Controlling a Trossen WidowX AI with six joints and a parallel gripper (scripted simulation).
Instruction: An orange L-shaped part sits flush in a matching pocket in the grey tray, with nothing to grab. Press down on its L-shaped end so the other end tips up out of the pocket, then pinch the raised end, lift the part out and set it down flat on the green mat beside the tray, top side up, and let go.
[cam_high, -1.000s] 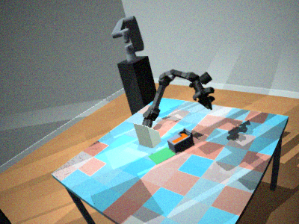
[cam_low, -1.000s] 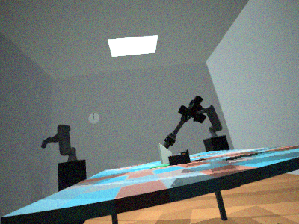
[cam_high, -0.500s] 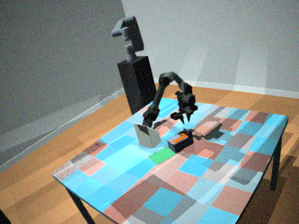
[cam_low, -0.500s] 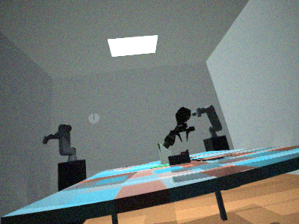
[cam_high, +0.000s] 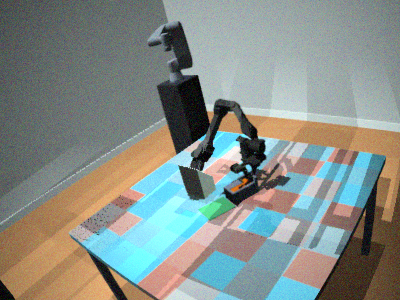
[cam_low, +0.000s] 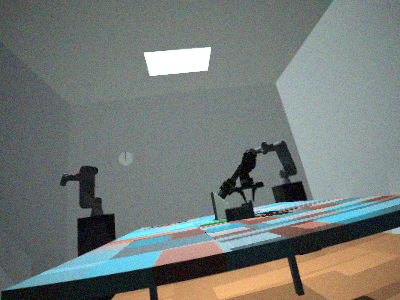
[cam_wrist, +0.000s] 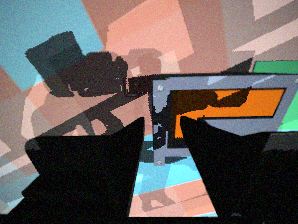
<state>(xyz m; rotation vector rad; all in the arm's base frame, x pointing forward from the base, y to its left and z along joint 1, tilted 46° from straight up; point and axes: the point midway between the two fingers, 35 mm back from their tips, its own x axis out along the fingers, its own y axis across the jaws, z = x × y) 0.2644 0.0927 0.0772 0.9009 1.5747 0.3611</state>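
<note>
The orange L-shaped part (cam_high: 240, 186) (cam_wrist: 255, 102) lies in its pocket in the grey tray (cam_high: 242, 194) (cam_low: 239, 212) (cam_wrist: 200, 81). No raised end shows. Its L-shaped end is at the left in the wrist view, partly hidden by a fingertip and shadow. My gripper (cam_high: 245, 175) (cam_low: 248, 200) (cam_wrist: 162, 120) is partly open and empty, pointing down close above that end of the tray. Whether a fingertip touches the part cannot be told. The green mat (cam_high: 217, 207) (cam_low: 213, 223) (cam_wrist: 280, 67) lies beside the tray, at the end away from the gripper.
A pale upright panel (cam_high: 205, 182) (cam_low: 218, 206) stands near the tray and mat, in front of my arm's base. The tray's flat top lies around the pocket. Other arms on black pedestals (cam_high: 185, 110) (cam_low: 96, 232) stand beyond the patchwork table (cam_high: 220, 270).
</note>
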